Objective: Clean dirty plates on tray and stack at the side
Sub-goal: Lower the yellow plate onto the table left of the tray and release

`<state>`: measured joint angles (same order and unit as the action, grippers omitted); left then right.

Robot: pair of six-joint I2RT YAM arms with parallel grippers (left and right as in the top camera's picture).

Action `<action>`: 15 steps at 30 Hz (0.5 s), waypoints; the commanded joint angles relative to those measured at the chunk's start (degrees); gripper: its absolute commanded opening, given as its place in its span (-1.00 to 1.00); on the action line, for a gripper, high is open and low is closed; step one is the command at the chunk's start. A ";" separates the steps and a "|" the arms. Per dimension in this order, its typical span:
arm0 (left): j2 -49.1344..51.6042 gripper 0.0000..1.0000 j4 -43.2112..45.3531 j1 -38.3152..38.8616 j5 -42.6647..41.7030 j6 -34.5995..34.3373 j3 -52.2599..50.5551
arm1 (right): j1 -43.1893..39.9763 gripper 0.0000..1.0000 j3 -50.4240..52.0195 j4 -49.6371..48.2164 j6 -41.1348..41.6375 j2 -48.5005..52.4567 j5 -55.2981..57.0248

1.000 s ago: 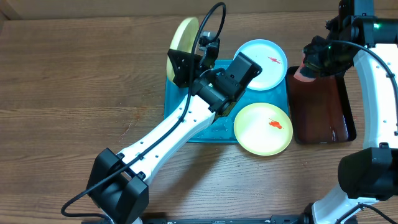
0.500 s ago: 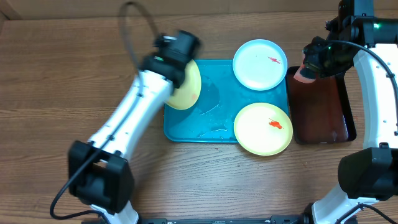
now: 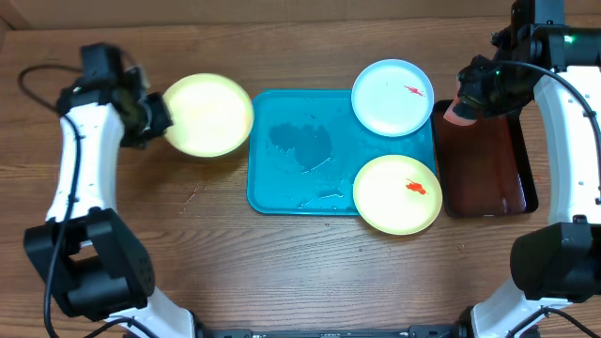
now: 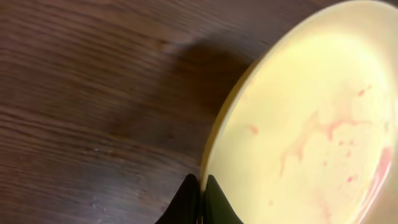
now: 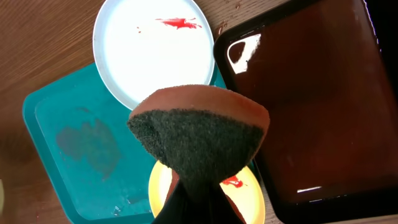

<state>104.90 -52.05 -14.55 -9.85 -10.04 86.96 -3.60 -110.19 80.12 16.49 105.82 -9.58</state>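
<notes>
My left gripper point(image 3: 155, 120) is shut on the rim of a pale yellow-green plate point(image 3: 207, 115), holding it over the table left of the teal tray point(image 3: 291, 178). In the left wrist view the plate point(image 4: 311, 137) shows faint pink smears and my fingers point(image 4: 201, 199) pinch its edge. A light blue plate point(image 3: 392, 98) with a red smear sits on the tray's far right corner. A second yellow-green plate point(image 3: 397, 193) with a red smear sits on its near right corner. My right gripper point(image 3: 467, 99) is shut on a sponge point(image 5: 199, 134), held above the left end of the dark red-black tray.
A dark red-black tray point(image 3: 484, 160) lies right of the teal tray, also in the right wrist view point(image 5: 311, 99). The teal tray's floor has wet streaks point(image 3: 300, 141). Wooden table point(image 3: 141, 235) lies all round.
My left arm has swung left, carrying the yellow-green plate off the teal tray and out over the table to the tray's left. The right arm has not moved.
</notes>
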 commanded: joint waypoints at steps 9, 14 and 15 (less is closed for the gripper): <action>-0.02 -0.92 16.79 -0.31 6.73 -7.30 -16.22 | 0.15 -0.92 -0.46 -0.24 -0.48 -0.17 0.57; -0.02 -0.92 19.82 -0.31 13.81 -11.69 -19.54 | 0.15 -0.93 -0.46 -0.22 -0.50 -0.17 0.57; -0.02 -0.92 20.02 -0.31 13.90 -11.65 -19.63 | 0.15 -0.93 -0.46 -0.22 -0.50 -0.17 0.57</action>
<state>104.90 -32.82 -14.98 -1.23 -17.91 67.94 -3.60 -110.19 80.16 16.45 105.82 -9.56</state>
